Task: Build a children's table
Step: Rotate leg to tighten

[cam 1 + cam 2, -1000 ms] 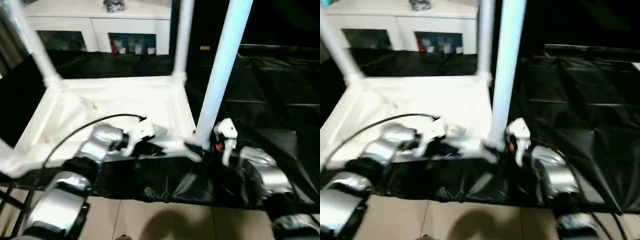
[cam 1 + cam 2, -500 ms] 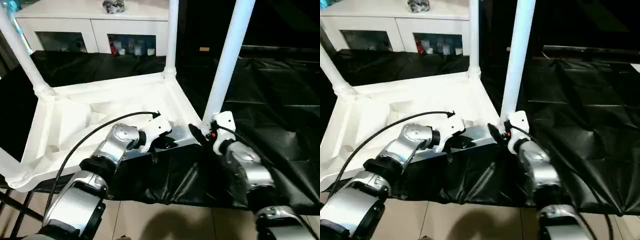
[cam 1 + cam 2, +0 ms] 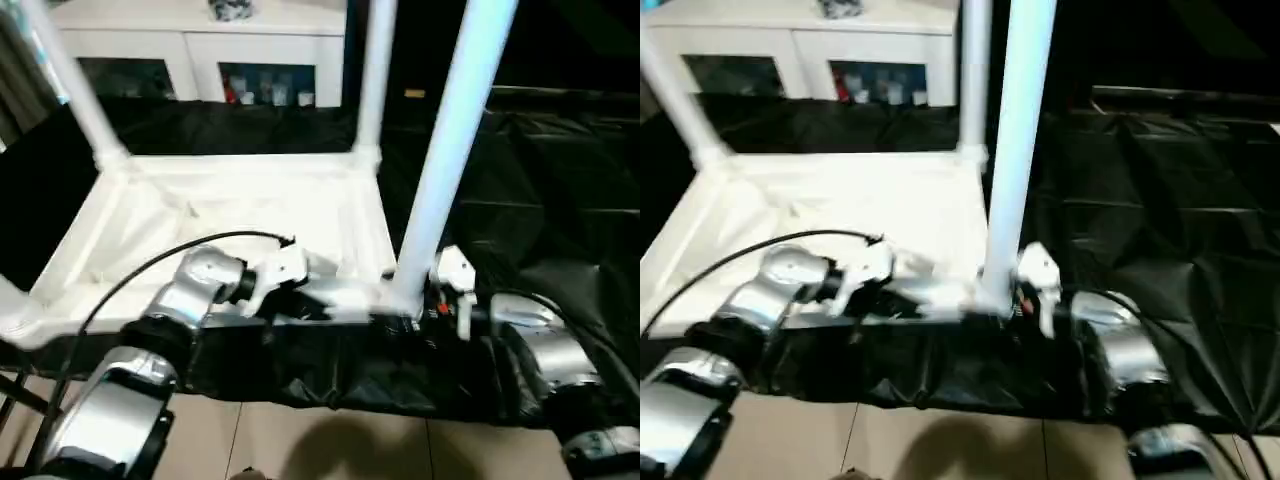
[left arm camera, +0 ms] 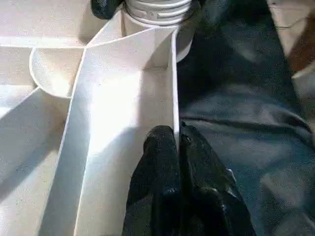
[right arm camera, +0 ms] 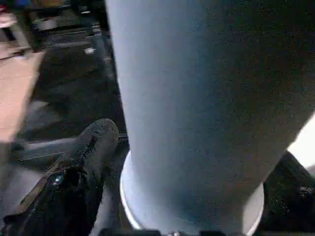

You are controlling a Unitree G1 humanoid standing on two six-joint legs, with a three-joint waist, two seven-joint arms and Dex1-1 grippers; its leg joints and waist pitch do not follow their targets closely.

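- Table top (image 3: 230, 205), upside down on black sheet (image 3: 1160, 200), three other legs up; head cam shifted vs 0.5 s ago.
- Near-corner leg (image 3: 440, 170), at 3 o'clock, upright as before; right gripper (image 5: 182, 196) clamped round its base.
- Left gripper (image 4: 178, 142) pinched on rim wall (image 4: 173, 83), unchanged.

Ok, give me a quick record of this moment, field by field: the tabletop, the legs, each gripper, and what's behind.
tabletop: white top lying underside up on black sheeting
legs standing: far-left leg, far-right leg, near-right leg
left gripper: fingers pinched on the thin wall at the top's near edge
right gripper: fingers on either side of the near-right leg's base, above its corner socket
background: white cabinet with glass doors
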